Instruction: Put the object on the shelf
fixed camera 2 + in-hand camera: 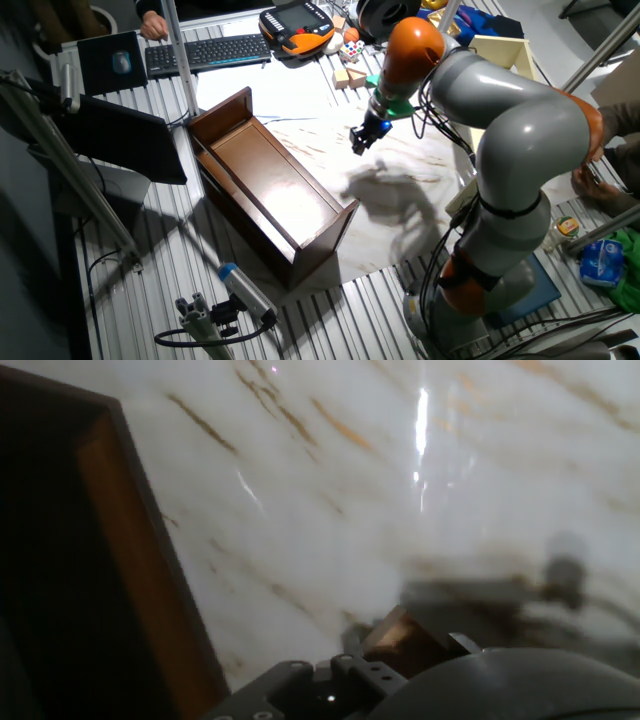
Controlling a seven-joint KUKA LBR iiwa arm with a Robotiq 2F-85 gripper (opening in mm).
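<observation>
You are in the carry step: the gripper (359, 139) hangs above the marbled table (420, 170), just right of the shelf (268, 187), and in the hand view its fingers look clamped on the object (400, 638), the small tan cube at the bottom edge. Next you need to swing left over the shelf's open floor, lower, and only then part the fingers.
</observation>
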